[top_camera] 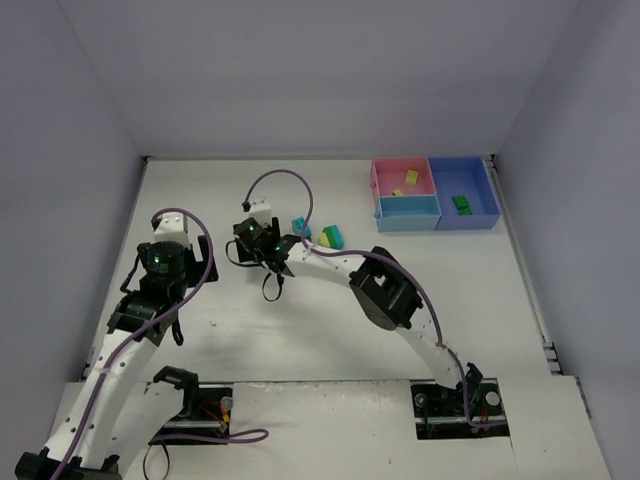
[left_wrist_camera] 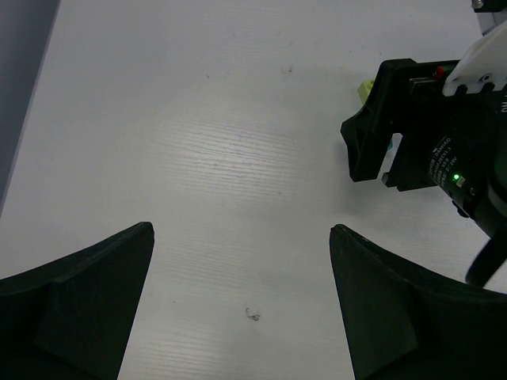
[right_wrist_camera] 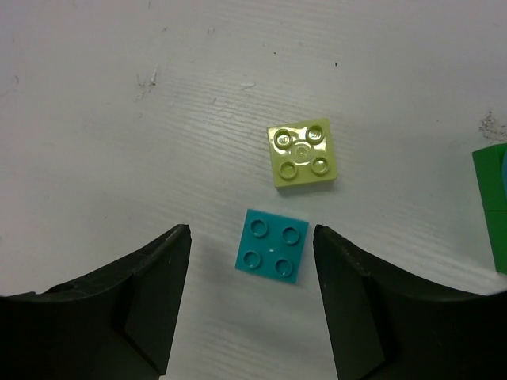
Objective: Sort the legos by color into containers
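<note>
A cyan brick (right_wrist_camera: 272,245) lies flat on the white table, between my right gripper's (right_wrist_camera: 252,234) open fingers and untouched. A yellow-green brick (right_wrist_camera: 303,153) lies just beyond it, and a green piece (right_wrist_camera: 491,207) shows at the right edge. In the top view the right gripper (top_camera: 282,244) hovers left of the loose bricks (top_camera: 332,236), with the cyan brick (top_camera: 298,225) beside it. The joined trays stand at the back right: pink (top_camera: 385,168) with two yellow-green bricks, light blue (top_camera: 410,209), and darker blue (top_camera: 480,185) with a green brick (top_camera: 461,203). My left gripper (left_wrist_camera: 242,231) is open and empty over bare table.
In the left wrist view the right arm's black wrist (left_wrist_camera: 428,134) fills the upper right, with a bit of yellow-green brick (left_wrist_camera: 364,89) behind it. Grey walls enclose the table on three sides. The left arm (top_camera: 160,268) stands over the table's left part.
</note>
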You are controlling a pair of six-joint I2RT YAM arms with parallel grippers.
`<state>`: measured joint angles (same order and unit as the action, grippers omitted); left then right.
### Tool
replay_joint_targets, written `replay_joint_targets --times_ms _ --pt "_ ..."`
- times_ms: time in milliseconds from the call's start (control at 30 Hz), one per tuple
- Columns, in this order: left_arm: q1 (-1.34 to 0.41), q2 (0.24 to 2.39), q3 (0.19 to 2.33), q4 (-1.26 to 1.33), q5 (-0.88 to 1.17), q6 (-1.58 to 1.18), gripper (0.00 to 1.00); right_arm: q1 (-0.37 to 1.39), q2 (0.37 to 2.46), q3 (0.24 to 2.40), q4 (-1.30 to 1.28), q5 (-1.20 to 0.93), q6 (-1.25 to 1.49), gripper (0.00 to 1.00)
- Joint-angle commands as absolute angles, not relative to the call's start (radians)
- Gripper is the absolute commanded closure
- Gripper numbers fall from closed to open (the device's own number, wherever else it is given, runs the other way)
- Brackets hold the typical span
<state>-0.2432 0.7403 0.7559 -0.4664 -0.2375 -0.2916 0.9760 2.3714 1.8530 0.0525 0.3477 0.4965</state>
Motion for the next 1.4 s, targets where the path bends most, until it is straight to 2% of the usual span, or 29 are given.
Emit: replay_joint_targets --times_ms 0,133,233,267,300,400,600,767,900,1067,1167,1367 --pt "-0.249 0.738 0.785 -0.428 -0.256 -0.293 0.15 0.971 2.396 1.931 0.055 0.402 0.502 0.44" --pt "-0.249 0.738 0.785 -0.43 -0.256 -0.293 0.15 0.965 2.425 1.942 0.04 0.407 0.514 0.5" --pt "-0.249 0.739 0.784 -0.428 -0.252 -0.291 0.15 0.963 2.419 1.928 0.038 0.411 0.512 0.6" --pt "-0.249 0.741 0.782 -0.428 -0.253 -0.291 0.15 0.963 2.411 1.924 0.038 0.414 0.502 0.65" --pt "-0.249 0.741 0.785 -0.428 -0.253 -0.291 0.15 0.963 2.402 1.919 0.038 0.423 0.499 0.78" --pt "-0.249 0.738 0.785 -0.428 -0.255 -0.29 0.15 0.954 2.329 1.875 0.063 0.423 0.457 1.0" --pt "-0.249 0.735 0.785 -0.428 -0.253 -0.29 0.15 0.876 2.051 1.666 0.129 0.37 0.347 1.0" --pt "-0.249 0.739 0.787 -0.425 -0.249 -0.287 0.15 0.698 1.811 1.481 0.15 0.214 0.21 1.0" --pt "-0.249 0.741 0.787 -0.423 -0.242 -0.287 0.15 0.53 1.711 1.357 0.164 0.169 0.134 1.0" --pt "-0.249 0.744 0.787 -0.42 -0.232 -0.285 0.15 0.317 1.715 1.292 0.179 0.106 0.088 1.0" --pt "-0.249 0.749 0.787 -0.417 -0.229 -0.285 0.15 0.238 1.743 1.287 0.196 0.063 0.09 0.95" --pt "-0.249 0.749 0.787 -0.42 -0.232 -0.282 0.15 0.184 1.804 1.307 0.195 0.055 0.121 0.89"
